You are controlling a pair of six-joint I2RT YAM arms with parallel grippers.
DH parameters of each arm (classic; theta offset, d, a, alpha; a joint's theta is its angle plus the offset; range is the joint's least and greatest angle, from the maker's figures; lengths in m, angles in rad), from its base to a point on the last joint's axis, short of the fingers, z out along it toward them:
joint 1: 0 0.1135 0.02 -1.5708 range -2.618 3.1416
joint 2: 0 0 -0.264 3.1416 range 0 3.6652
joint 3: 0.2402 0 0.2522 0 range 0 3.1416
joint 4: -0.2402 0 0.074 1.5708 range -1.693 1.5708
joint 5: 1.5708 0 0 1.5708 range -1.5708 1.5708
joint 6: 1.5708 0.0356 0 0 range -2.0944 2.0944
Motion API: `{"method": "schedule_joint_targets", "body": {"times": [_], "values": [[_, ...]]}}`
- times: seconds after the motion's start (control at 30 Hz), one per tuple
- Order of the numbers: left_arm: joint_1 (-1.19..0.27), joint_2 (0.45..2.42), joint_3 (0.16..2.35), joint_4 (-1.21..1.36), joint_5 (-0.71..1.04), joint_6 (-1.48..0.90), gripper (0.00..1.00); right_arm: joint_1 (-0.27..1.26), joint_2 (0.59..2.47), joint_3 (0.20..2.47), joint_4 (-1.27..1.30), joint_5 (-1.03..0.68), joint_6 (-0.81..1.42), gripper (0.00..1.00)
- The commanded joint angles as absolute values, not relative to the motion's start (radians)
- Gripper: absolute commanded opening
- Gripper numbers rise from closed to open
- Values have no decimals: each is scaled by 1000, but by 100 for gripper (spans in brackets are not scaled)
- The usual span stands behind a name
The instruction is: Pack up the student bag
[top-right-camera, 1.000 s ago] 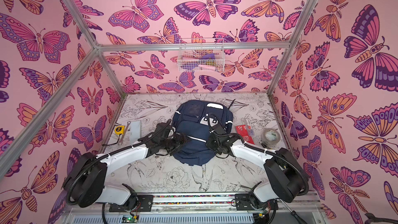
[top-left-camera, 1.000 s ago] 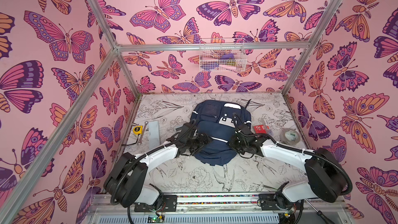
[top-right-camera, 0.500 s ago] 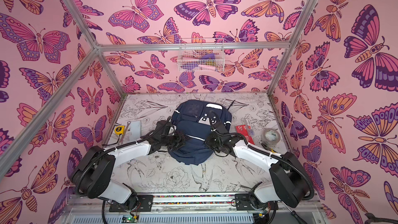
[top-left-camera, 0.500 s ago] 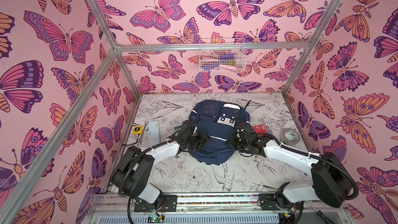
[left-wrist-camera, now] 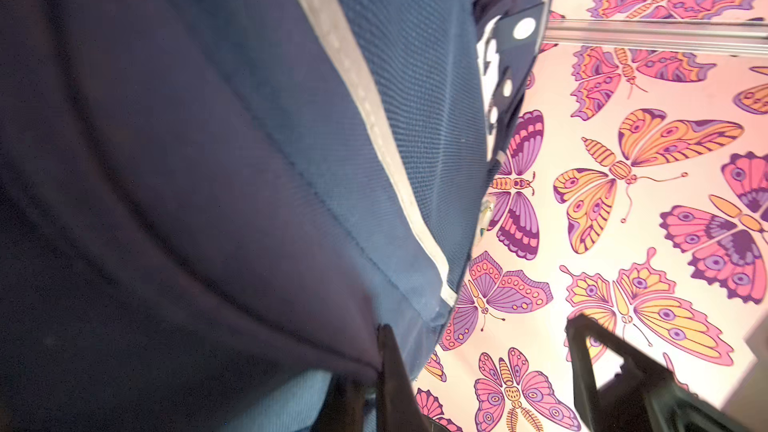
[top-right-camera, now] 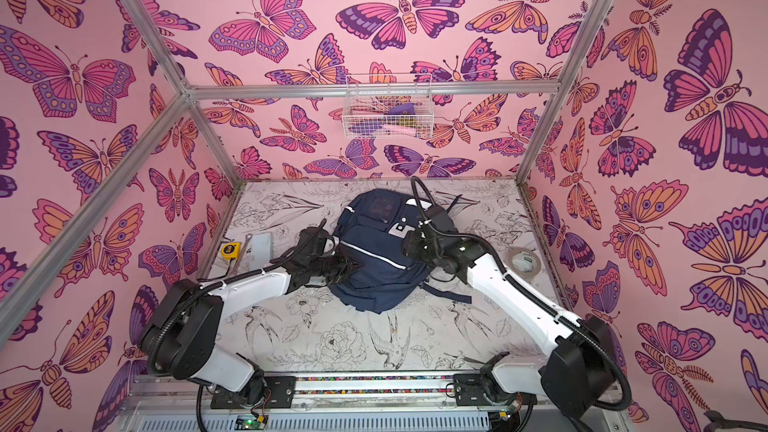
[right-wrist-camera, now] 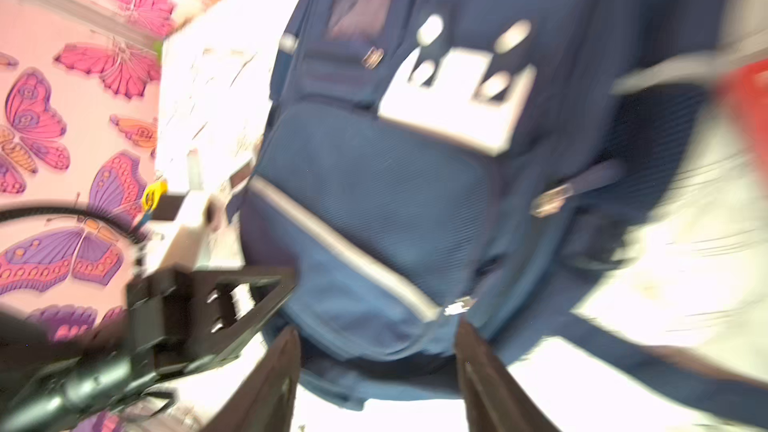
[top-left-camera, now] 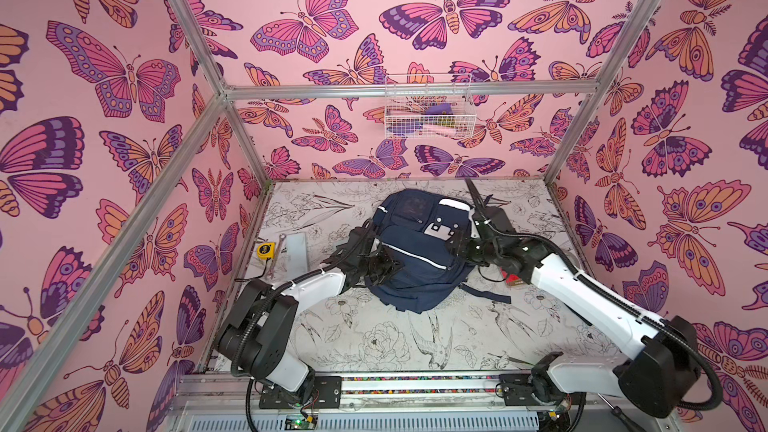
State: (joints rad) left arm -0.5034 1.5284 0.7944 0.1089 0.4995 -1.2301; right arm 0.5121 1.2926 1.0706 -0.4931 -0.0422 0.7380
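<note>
The student bag (top-left-camera: 415, 251) (top-right-camera: 374, 272) lies front up in the middle of the table in both top views, navy with thin white stripes and a white patch (top-left-camera: 446, 224). My left gripper (top-left-camera: 384, 265) (top-right-camera: 345, 263) is at the bag's left edge. In the left wrist view it (left-wrist-camera: 370, 367) is shut on a fold of the bag's fabric (left-wrist-camera: 249, 160). My right gripper (top-left-camera: 455, 245) (top-right-camera: 409, 245) hovers over the bag's right side near the patch. The blurred right wrist view shows it (right-wrist-camera: 376, 330) open, fingers apart, with the bag (right-wrist-camera: 374, 180) beyond them.
A yellow tape measure (top-left-camera: 266, 250), a wrench (top-left-camera: 277, 251) and a grey plate (top-left-camera: 297, 248) lie left of the bag. A red item (top-left-camera: 513, 280) and a tape roll (top-right-camera: 524, 261) lie to its right. A wire basket (top-left-camera: 428, 110) hangs on the back wall.
My left gripper has closed on the bag's left edge. My right gripper has opened and drawn back a little from the bag's right side.
</note>
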Motion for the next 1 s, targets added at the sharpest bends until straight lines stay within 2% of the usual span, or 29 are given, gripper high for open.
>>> {"method": "schedule_joint_targets", "body": {"times": [0.0,0.07,0.2,0.6,0.83,0.97], "values": [[-500,1482,815,162,530,-1224,0,435,1326,1022,-531,-116,604,43],[-500,1487,822,163,546,-1226,0,414,1356,1016,-516,-168,563,38],[-500,1469,822,200,562,-1243,0,365,1415,998,-465,-236,538,38],[-501,1460,791,226,565,-1234,0,249,1632,1130,-442,-225,489,60],[-499,1483,760,265,568,-1241,0,222,1737,1172,-396,-289,458,60],[-498,1495,747,292,571,-1250,0,221,1743,1134,-358,-332,462,55]]}}
